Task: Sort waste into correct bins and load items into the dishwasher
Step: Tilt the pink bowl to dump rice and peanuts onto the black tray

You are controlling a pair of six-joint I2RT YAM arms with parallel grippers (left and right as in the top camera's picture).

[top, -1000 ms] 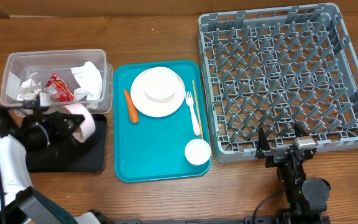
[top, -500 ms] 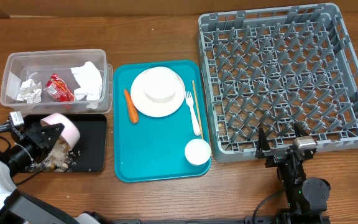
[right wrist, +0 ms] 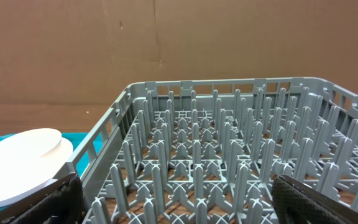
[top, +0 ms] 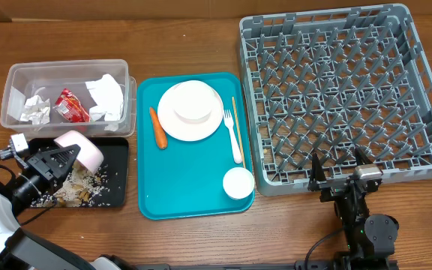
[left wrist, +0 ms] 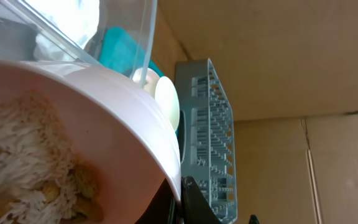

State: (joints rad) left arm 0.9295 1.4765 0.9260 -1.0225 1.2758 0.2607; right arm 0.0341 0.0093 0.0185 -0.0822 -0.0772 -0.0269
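Overhead top-down; both wrist views low, close, towards grey rack (top: 343,90).

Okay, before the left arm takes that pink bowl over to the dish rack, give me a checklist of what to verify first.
1. Left gripper shut on the pink bowl: ok.
2. Bowl emptied: not ok, food bits show inside it in the left wrist view.
3. Dumped food bits lie inside the black tray: ok.
4. Dish rack has free pegs: ok, no dishes in it.
5. Right gripper open, at the rack's front edge: ok.
6. Carrot binned: not ok, it lies on the teal tray.
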